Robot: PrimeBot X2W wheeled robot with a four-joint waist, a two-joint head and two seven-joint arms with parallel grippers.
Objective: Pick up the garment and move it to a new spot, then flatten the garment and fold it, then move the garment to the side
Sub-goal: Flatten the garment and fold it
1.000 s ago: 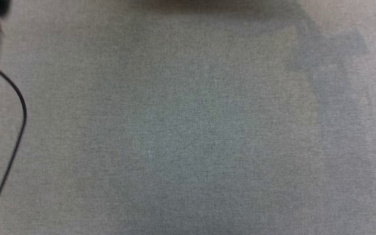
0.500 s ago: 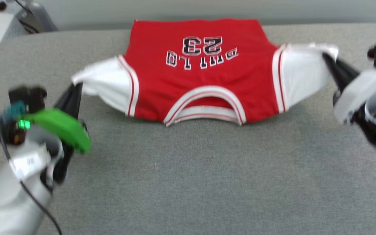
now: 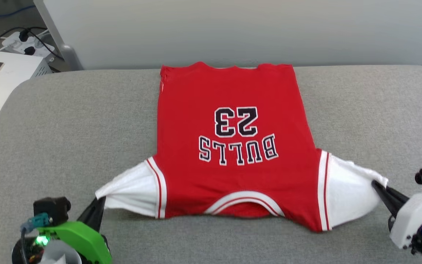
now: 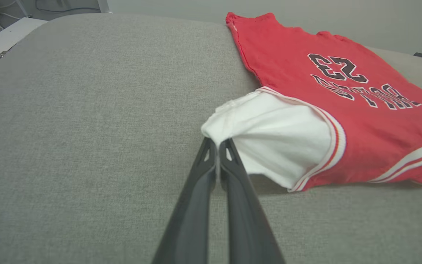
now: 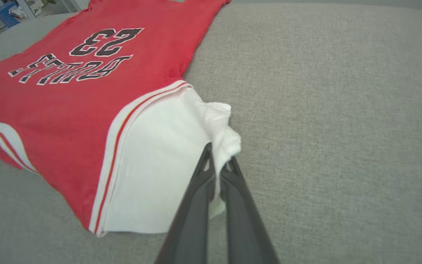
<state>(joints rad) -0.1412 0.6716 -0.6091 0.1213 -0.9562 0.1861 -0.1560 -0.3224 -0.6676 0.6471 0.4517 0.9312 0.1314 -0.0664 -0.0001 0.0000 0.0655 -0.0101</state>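
The head camera has tipped since half a second ago, so the whole scene sits lower in its view. Even so, the garment (image 3: 233,176) itself looks different: its red body, rumpled then, now lies drawn out smooth with the "BULLS 23" lettering flat and the collar towards the robot. As before, the left tool (image 3: 100,201) is pinched together on the tip of the left sleeve (image 3: 130,190) and the right tool (image 3: 375,184) on the right sleeve (image 3: 346,194), both sleeves lifted a little off the grey worktop (image 3: 68,121). The hem lies right along the far edge, just short of a pale panel (image 3: 233,33). Bare worktop stretches wide on either side of the red body, with a narrower strip in front of the collar.
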